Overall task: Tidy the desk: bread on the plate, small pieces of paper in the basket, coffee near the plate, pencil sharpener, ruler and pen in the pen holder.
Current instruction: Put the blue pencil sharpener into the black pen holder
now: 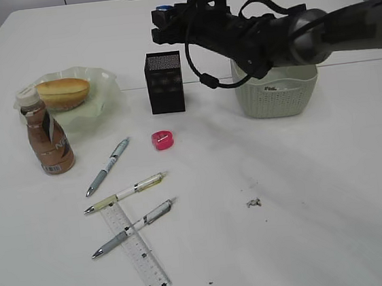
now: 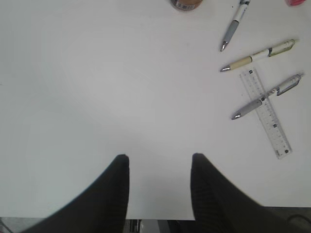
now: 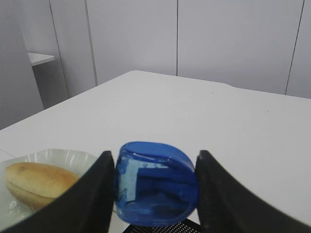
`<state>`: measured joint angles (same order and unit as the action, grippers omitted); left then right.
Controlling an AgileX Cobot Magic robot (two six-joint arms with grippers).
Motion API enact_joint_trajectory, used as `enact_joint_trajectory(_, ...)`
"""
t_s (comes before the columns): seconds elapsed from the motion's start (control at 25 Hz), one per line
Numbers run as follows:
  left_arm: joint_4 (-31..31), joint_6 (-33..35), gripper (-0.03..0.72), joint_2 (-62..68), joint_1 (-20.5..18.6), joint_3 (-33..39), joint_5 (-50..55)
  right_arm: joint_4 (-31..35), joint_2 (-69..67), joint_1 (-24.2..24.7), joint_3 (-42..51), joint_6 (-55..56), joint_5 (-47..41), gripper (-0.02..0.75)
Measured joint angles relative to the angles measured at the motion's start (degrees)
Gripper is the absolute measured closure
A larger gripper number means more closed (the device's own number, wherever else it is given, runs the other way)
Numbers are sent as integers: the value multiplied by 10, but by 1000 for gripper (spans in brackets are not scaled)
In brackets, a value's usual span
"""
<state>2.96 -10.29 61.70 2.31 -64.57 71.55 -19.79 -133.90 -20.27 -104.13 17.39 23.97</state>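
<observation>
my right end effector (image 3: 154,189) is clamped on a blue sharpener (image 3: 155,183), one finger pressed to each side of it. in the exterior view that sharpener (image 1: 163,11) hangs in the air over the black pen holder (image 1: 165,82), whose mesh rim just shows under it in the right wrist view. my right arm (image 1: 289,33) reaches across from the right, passing in front of the pale basket (image 1: 278,93).

my left end effector (image 2: 159,162) hovers over a bare patch of the white surface (image 2: 97,87), its fingers apart with nothing between them.

the bread (image 1: 63,92) lies on the green plate (image 1: 101,101) at the left, and the coffee (image 1: 46,133) stands upright just in front of the plate. a pink sharpener (image 1: 163,140) sits on the surface in front of the pen holder. three pens lie in front of the coffee: a grey pen (image 1: 107,167), then a yellow pen (image 1: 123,193), then a second grey pen (image 1: 132,228) which lies across the clear ruler (image 1: 136,248). a small paper scrap (image 1: 253,203) rests alone to the right, well apart from the basket.
</observation>
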Motion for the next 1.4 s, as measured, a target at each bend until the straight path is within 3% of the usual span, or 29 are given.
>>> enact_joint_trajectory(0.44, -2, 0, 381, 0, 0, 0, 0, 6, -83, 0, -109, 7, -6, 395)
enact_joint_trajectory(1.4, -2, 0, 381, 0, 0, 0, 0, -6, -129, 0, -150, 24, -9, 395)
